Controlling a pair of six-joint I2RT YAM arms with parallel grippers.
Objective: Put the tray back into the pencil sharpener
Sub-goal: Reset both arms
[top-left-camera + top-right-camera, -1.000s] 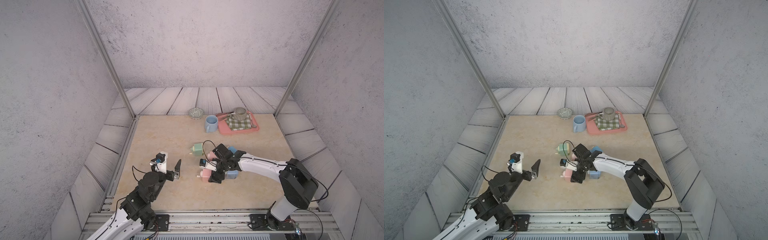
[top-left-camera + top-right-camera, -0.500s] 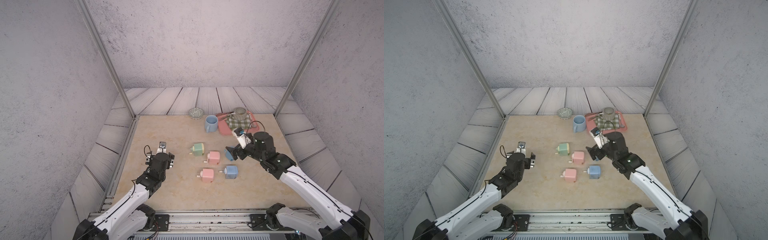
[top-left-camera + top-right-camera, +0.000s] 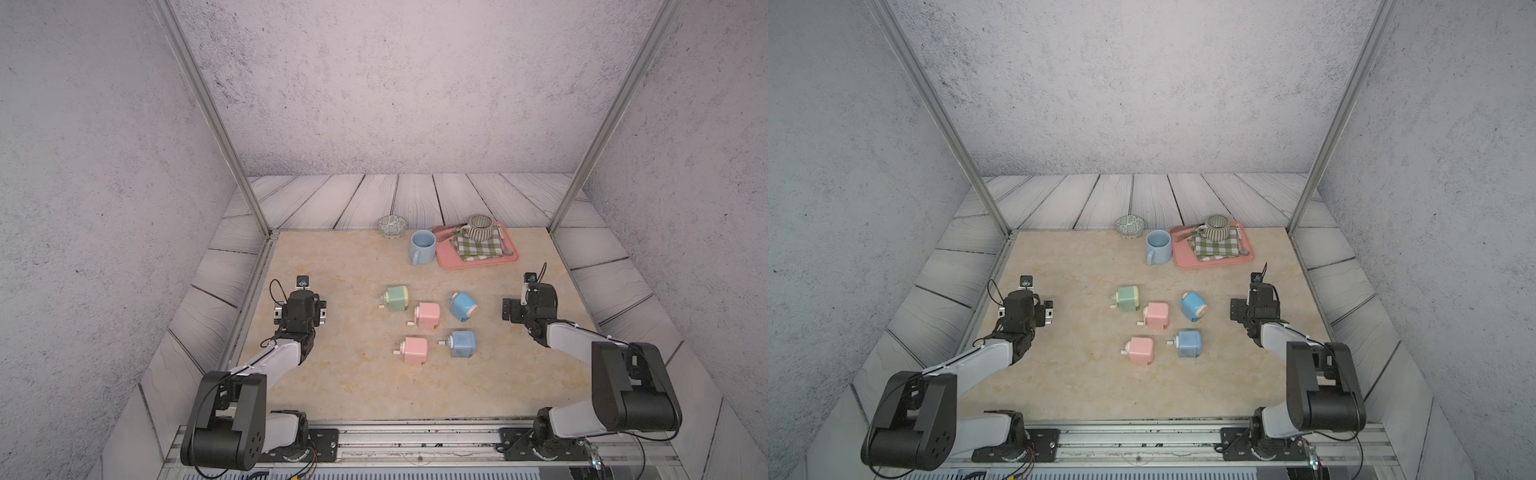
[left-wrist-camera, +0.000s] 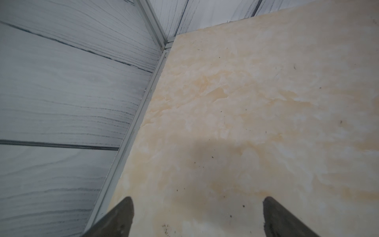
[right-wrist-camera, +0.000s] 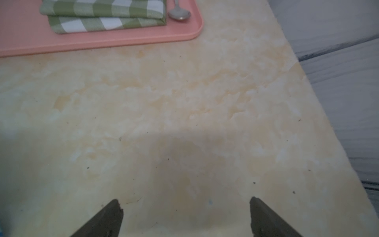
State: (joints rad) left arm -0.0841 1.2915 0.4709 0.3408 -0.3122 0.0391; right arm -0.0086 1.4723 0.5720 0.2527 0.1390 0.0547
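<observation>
**Standing clear: both hands released, no loose tray in sight**

The left hand [image 3: 300, 311] and the right hand [image 3: 532, 309] sit at opposite sides of the table [image 3: 353, 390], well apart from the work. Both wrist views show their fingers [image 4: 121, 217] spread wide over bare surface, holding nothing.

Between the hands lie five pencil sharpeners. Closest are a near pink sharpener [image 3: 411, 350] and a near blue sharpener [image 3: 462, 343]. Behind them come a middle pink sharpener [image 3: 428, 315] just beside a green sharpener [image 3: 395, 299], and a tilted blue sharpener [image 3: 462, 306] lying off its base.

No separate shavings tray lies on the table, so it is judged to be seated inside one body; which one cannot be told. Farther back are a blue mug [image 3: 422, 247], a patterned bowl [image 3: 392, 226] and a pink serving tray [image 3: 478, 264] carrying a checked cloth [image 3: 476, 248] and a striped cup [image 3: 480, 227].

The task appears complete. At most, a check remains that the shavings tray sits flush.
</observation>
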